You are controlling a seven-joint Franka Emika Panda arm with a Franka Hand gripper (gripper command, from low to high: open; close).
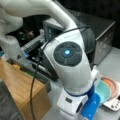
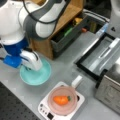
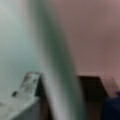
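In a front view my gripper (image 2: pixel 30 68) reaches down onto the left rim of a teal bowl (image 2: pixel 41 76) held above the grey table. The wrist view shows the bowl's rim (image 3: pixel 56 57) running between my fingers (image 3: pixel 28 82), which press on it from both sides. Right of the bowl an orange carrot (image 2: pixel 61 100) lies in a pink pan (image 2: pixel 53 106) on a small white cooker (image 2: pixel 45 110). From the opposite side, the teal bowl (image 1: pixel 103 91) and pink pan (image 1: pixel 113 86) peek out behind my wrist, which hides the fingers there.
A wooden box (image 2: pixel 63 17) stands behind the bowl, with a dark bin of vegetables (image 2: pixel 71 28) against it. A black tray (image 2: pixel 100 57) lies further right, and a metal appliance (image 2: pixel 110 87) stands at the right edge. A black cabinet (image 1: pixel 102 37) sits behind the arm.
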